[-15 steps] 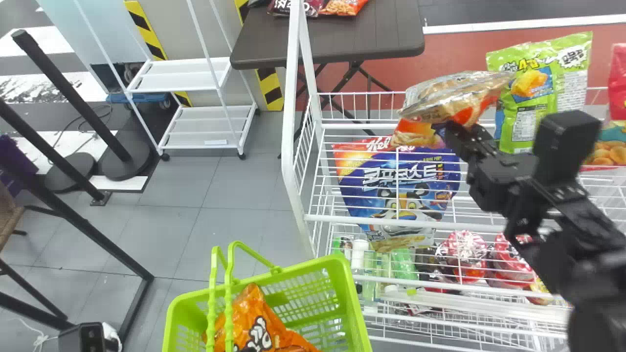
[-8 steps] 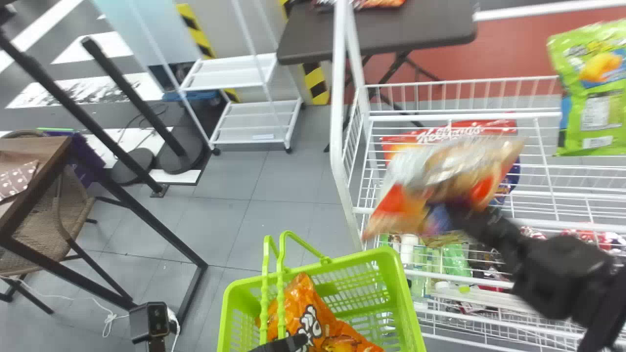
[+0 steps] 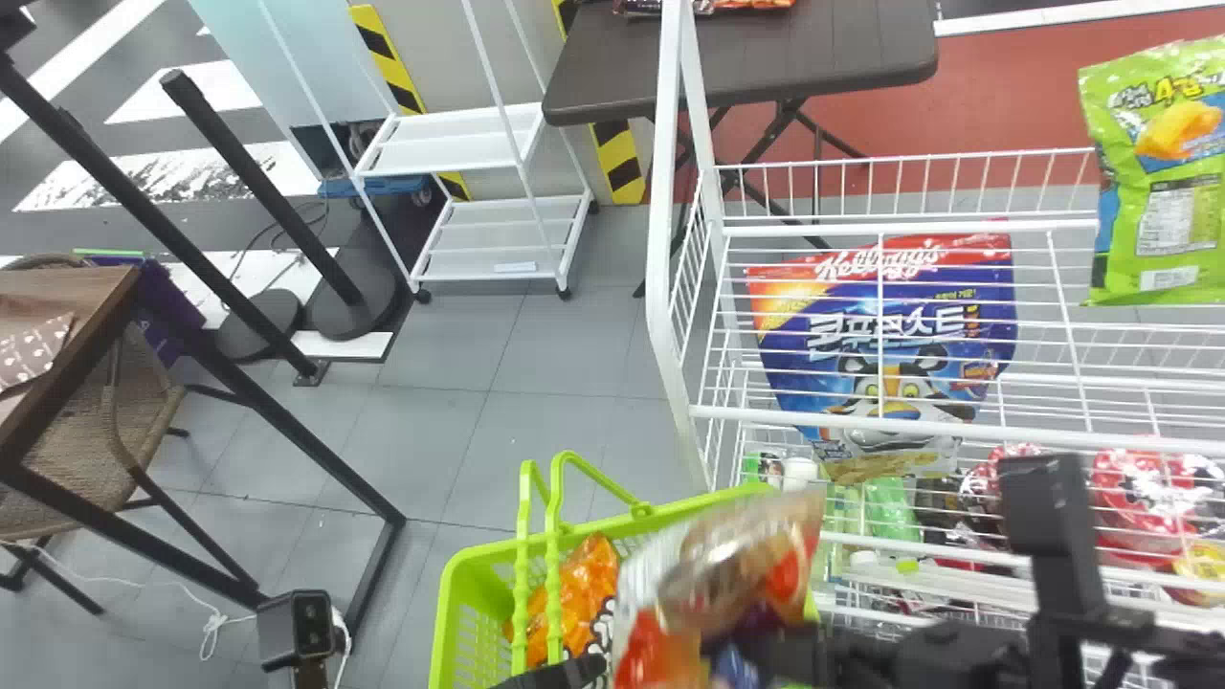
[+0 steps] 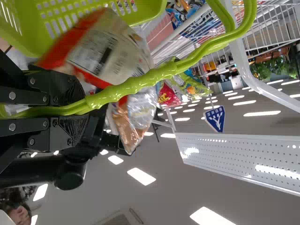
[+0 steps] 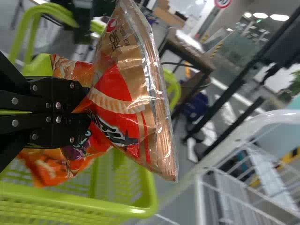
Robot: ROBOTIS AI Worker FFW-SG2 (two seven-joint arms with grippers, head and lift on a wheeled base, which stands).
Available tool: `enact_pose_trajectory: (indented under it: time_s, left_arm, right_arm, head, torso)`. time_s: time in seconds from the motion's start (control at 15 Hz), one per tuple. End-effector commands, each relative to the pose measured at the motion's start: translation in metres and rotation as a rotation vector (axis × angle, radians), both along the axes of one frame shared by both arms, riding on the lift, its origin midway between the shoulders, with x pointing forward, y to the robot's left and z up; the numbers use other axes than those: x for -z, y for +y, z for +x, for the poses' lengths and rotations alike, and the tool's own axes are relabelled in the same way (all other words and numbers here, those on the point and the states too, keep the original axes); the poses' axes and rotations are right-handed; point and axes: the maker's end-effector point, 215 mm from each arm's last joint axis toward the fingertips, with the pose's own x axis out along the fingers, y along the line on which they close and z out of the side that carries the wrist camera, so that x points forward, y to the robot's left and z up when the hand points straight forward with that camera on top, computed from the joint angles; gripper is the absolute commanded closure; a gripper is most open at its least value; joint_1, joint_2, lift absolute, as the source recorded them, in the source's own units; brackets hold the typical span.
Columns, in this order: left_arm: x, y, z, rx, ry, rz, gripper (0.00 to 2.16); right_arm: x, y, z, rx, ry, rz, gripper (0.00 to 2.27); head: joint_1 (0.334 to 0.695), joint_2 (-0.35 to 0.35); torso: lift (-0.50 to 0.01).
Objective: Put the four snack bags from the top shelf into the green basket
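In the head view my right gripper [image 3: 766, 655] is over the right part of the green basket [image 3: 457, 612], holding a red-and-tan snack bag [image 3: 723, 574]. The right wrist view has that gripper [image 5: 86, 110] shut on the bag's lower part [image 5: 126, 101]. My left gripper [image 3: 550, 675] is at the basket's handles; in the left wrist view this gripper [image 4: 77, 108] is shut around the green handle [image 4: 154, 77]. An orange snack bag [image 3: 574, 593] lies inside the basket. A green snack bag [image 3: 1168, 182] stands on the top shelf at the right.
The white wire rack [image 3: 670, 316] rises right behind the basket, its left post close by. A blue cereal bag [image 3: 885, 354] and red packs [image 3: 1139, 488] sit lower in it. A black-framed table [image 3: 86, 354] stands at the left, a dark folding table [image 3: 746, 67] behind.
My right gripper has carried the bag from the top shelf down and left to the basket. The head view has turned left, and my left gripper has come into it at the handles.
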Motion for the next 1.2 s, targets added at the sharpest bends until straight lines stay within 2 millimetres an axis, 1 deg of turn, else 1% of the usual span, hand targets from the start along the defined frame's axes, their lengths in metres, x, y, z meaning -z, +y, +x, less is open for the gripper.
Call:
enact_pose_trajectory:
  time_s: [0.0, 0.13, 0.2, 0.27, 0.33, 0.4, 0.47, 0.53, 0.6, 0.67, 0.73, 0.8, 0.87, 0.93, 1.07, 1.13]
  left_arm:
    - [-0.002, 0.0, -0.001, 0.003, -0.004, -0.007, 2.15]
    - [-0.001, 0.0, -0.001, 0.002, -0.001, -0.008, 2.15]
    - [-0.001, 0.0, -0.001, 0.003, -0.003, -0.007, 2.15]
    - [-0.001, 0.0, -0.001, 0.002, -0.001, -0.008, 2.15]
    - [-0.001, 0.001, -0.001, 0.002, -0.003, -0.006, 2.15]
    - [-0.001, 0.001, -0.002, 0.001, -0.001, -0.008, 2.15]
    - [0.0, 0.001, -0.003, 0.0, 0.002, -0.007, 2.15]
    - [0.0, 0.001, -0.003, 0.0, 0.002, -0.007, 2.15]
    - [0.0, 0.002, -0.003, -0.002, 0.001, -0.005, 2.15]
    - [0.0, 0.002, -0.003, -0.002, 0.002, -0.005, 2.15]
    - [0.0, 0.002, -0.003, -0.001, 0.002, -0.004, 2.15]
    - [0.0, 0.002, -0.003, -0.002, 0.0, -0.006, 2.15]
    - [-0.001, 0.002, -0.003, -0.001, 0.001, -0.006, 2.15]
    - [0.0, 0.002, -0.003, -0.002, 0.0, -0.006, 2.15]
    - [-0.001, 0.003, -0.003, -0.001, 0.001, -0.006, 2.15]
    - [-0.001, 0.002, -0.003, -0.001, 0.0, -0.007, 2.15]
  right_arm:
    - [0.016, -0.008, -0.02, -0.063, 0.089, -0.052, 0.0]
    - [0.013, -0.012, -0.015, -0.049, 0.083, -0.042, 0.0]
    - [0.007, -0.017, -0.003, -0.025, 0.065, -0.03, 0.06]
    - [0.001, -0.023, 0.012, 0.011, 0.039, -0.017, 0.06]
    - [-0.011, -0.029, 0.032, 0.053, -0.005, 0.007, 0.06]
    - [-0.028, -0.04, 0.058, 0.103, -0.062, 0.029, 0.06]
    - [-0.044, -0.06, 0.098, 0.205, -0.16, 0.045, 0.05]
    - [-0.068, -0.087, 0.145, 0.333, -0.293, 0.057, 0.06]
    - [-0.077, -0.125, 0.187, 0.456, -0.412, 0.0, 0.05]
    - [-0.078, -0.161, 0.22, 0.545, -0.483, -0.065, 0.05]
    - [-0.073, -0.189, 0.24, 0.597, -0.504, -0.112, 0.05]
    - [-0.064, -0.217, 0.258, 0.64, -0.516, -0.177, 0.05]
    - [-0.059, -0.243, 0.277, 0.685, -0.558, -0.254, 0.05]
    - [-0.058, -0.263, 0.292, 0.723, -0.603, -0.314, 0.05]
    - [-0.063, -0.293, 0.321, 0.772, -0.679, -0.379, 0.05]
    - [-0.064, -0.301, 0.329, 0.79, -0.697, -0.403, 0.05]
  head:
    - [0.695, 0.35]
    - [0.695, 0.35]
    - [0.695, 0.35]
    - [0.695, 0.35]
    - [0.695, 0.35]
    - [0.695, 0.35]
    - [0.695, 0.35]
    - [0.695, 0.35]
    - [0.695, 0.35]
    - [0.695, 0.35]
    - [0.695, 0.35]
    - [0.695, 0.304]
    - [0.695, 0.241]
    - [0.695, 0.146]
    - [0.695, 0.078]
    - [0.695, 0.052]
  torso:
    - [0.0]
    - [0.0]
    - [0.0]
    - [0.0]
    - [0.0]
    - [0.0]
    - [0.0]
    - [0.0]
    - [0.0]
    - [0.0]
    - [0.0]
    - [0.0]
    - [0.0]
    - [0.0]
    - [0.0]
    - [0.0]
